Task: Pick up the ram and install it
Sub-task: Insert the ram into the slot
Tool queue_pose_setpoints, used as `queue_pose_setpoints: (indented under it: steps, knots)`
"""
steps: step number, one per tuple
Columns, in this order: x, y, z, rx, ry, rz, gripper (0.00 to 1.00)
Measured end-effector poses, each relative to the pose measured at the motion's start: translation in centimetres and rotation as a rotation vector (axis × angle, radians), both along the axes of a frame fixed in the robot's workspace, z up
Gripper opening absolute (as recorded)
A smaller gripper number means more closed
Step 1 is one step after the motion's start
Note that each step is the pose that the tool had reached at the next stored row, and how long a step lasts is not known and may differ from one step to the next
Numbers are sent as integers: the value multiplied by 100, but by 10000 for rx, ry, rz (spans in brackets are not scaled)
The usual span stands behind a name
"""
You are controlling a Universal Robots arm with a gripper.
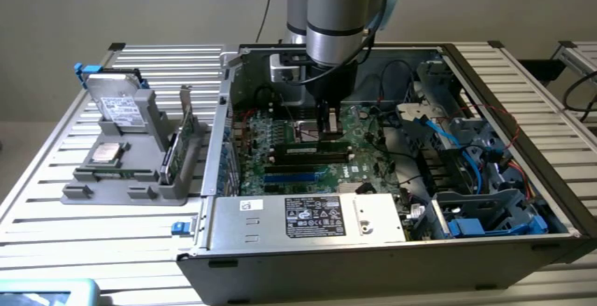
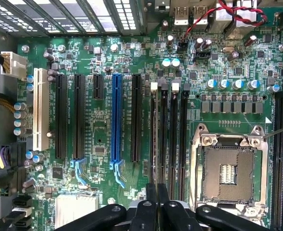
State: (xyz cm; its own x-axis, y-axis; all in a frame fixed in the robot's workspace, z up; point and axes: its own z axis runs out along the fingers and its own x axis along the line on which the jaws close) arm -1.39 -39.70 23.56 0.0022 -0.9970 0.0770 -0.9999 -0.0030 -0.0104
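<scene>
My gripper (image 1: pixel 328 137) reaches down into the open computer case (image 1: pixel 522 110), over the motherboard (image 1: pixel 364 121). The ram (image 1: pixel 303 150) is a long dark-and-green stick standing on edge right under the fingertips, along the black memory slots. In the wrist view the gripper (image 2: pixel 156 198) has its two black fingers (image 2: pixel 150 202) pressed close together. The ram's thin top edge (image 2: pixel 154 144) runs out from between them along the memory slot nearest the expansion slots. The gripper looks shut on the ram. Whether the stick is fully down in the slot is hidden.
Beside the memory slots lie the CPU socket (image 2: pixel 227 168), a blue slot (image 2: pixel 116 115) and black expansion slots (image 2: pixel 61 115). Cables (image 1: pixel 438 131) and drive bays fill the case at the exterior view's right. A grey holder (image 1: pixel 121 173) with a green bracketed card (image 1: pixel 175 149) stands outside, at that view's left.
</scene>
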Motion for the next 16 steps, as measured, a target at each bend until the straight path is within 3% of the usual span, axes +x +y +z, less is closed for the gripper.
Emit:
queue_pose_setpoints:
  steps: [7, 12, 16]
  knots:
    - [12, -1, -2, -102, -6, -3, 12]
    - [13, 36, -12, -110, -9, -8, 12]
    - [13, 36, -16, -139, -48, -13, 12]
